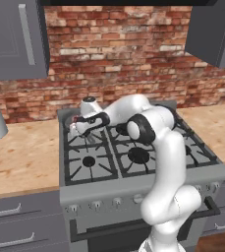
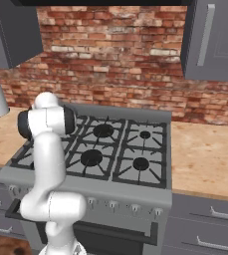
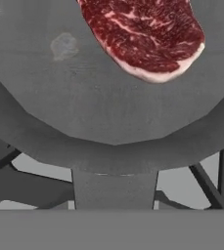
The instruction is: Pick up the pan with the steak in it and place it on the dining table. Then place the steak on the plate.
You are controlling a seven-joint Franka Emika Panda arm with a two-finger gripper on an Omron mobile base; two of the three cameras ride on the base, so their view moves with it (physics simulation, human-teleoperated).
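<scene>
One steak (image 3: 145,36) lies in the pan (image 3: 84,107) beyond the claw (image 1: 80,129).

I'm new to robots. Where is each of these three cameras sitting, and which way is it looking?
Left base view: behind the arm's left side, looking forward and down at the stove; the white arm reaches to the hand at the back-left burner.
Right base view: behind its right side, same stove; the arm rises at lower left.
Hand view: on the hand, looking closely into the pan holding the steak.
Both base views share stove, brick wall and wooden counters.
</scene>
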